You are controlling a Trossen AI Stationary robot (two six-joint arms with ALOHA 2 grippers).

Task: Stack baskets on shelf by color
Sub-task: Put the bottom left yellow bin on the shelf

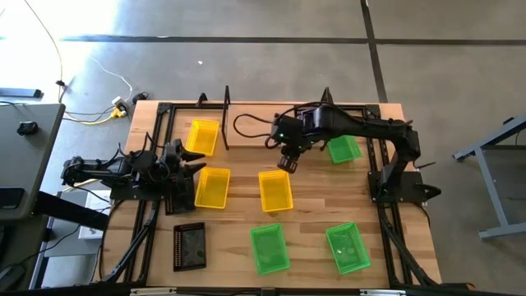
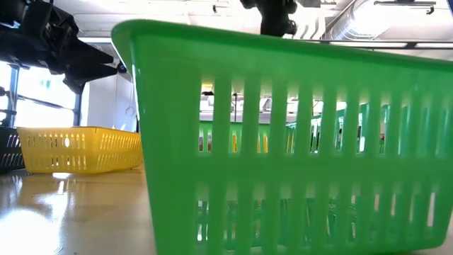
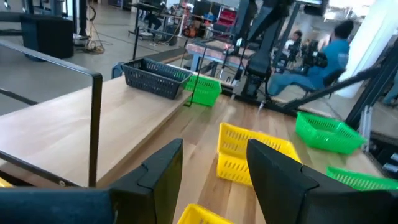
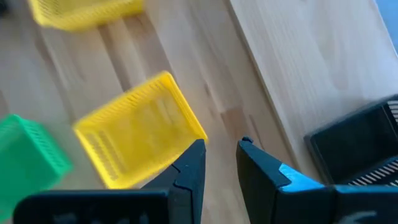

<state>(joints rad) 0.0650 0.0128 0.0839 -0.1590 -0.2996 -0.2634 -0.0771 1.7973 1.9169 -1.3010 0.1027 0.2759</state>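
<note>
Three baskets are yellow (image 1: 276,191), three bright green (image 1: 269,247), and two black (image 1: 189,246), all of slotted mesh. The counter (image 1: 312,205) is pale wood, the shelf (image 3: 81,127) light wood with black frames.

Robotics lab or workshop: bare concrete floor (image 1: 246,20) with tape lines, yellow cable (image 1: 49,49) trailing, exposed ceiling ducts (image 2: 354,25), other rigs and seated person (image 3: 311,62) behind table.
</note>
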